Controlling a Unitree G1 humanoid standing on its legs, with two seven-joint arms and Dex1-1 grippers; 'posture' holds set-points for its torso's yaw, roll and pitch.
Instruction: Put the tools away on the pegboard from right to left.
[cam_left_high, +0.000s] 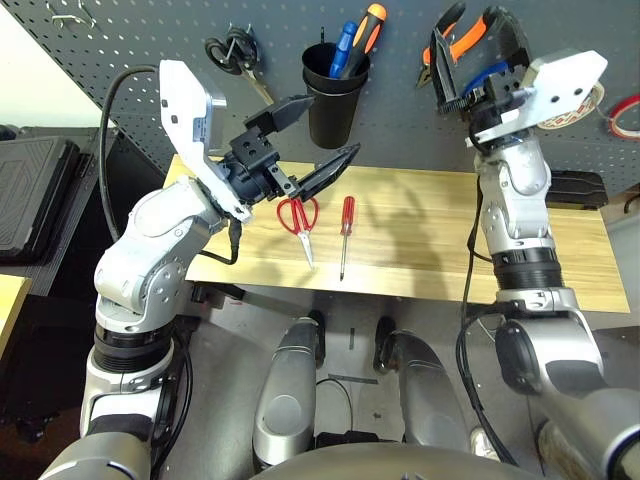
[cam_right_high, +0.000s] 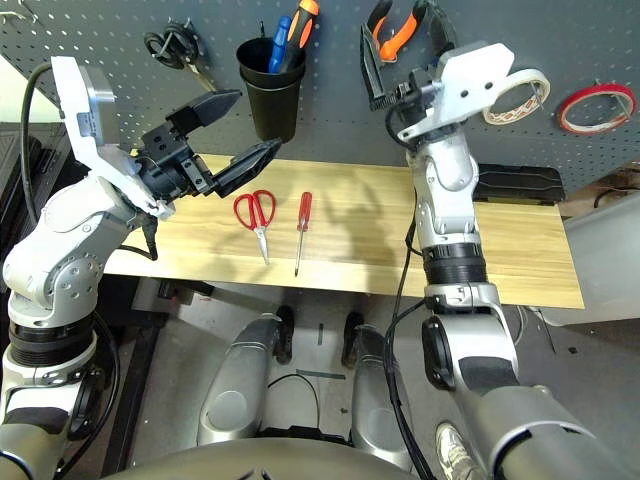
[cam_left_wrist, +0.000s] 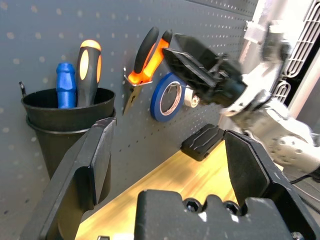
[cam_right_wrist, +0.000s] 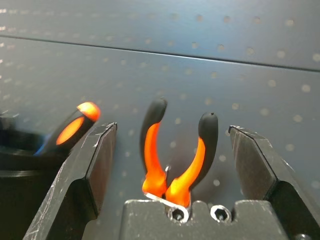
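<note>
Nearest, on the bench (cam_left_high: 420, 250): red-handled scissors (cam_left_high: 299, 223) and red-handled screwdriver (cam_left_high: 345, 232) lie side by side, just below and ahead of the left end effector (cam_left_high: 305, 140), neither touched. Left end effector hovers over the bench's left part, fingers wide apart, holding nothing.

Right end effector (cam_left_high: 468, 60) is raised at the pegboard (cam_left_high: 400, 120), fingers spread and empty, with the orange-and-black pliers (cam_right_wrist: 175, 155) hanging on a hook between them; wrist view shows a gap on each side, so judged as released.

Farther right of that end effector, the red tape ring (cam_right_high: 597, 107) hangs on the board, well apart.

Black cup (cam_left_high: 334, 92) with blue and orange handles sits on the board between the two end effectors; black-handled scissors (cam_left_high: 236, 54) hang above the left one.

Progress, judged: tape and pliers are up, so two of four done. Left: screwdriver next, then red scissors, if right-to-left order holds
</note>
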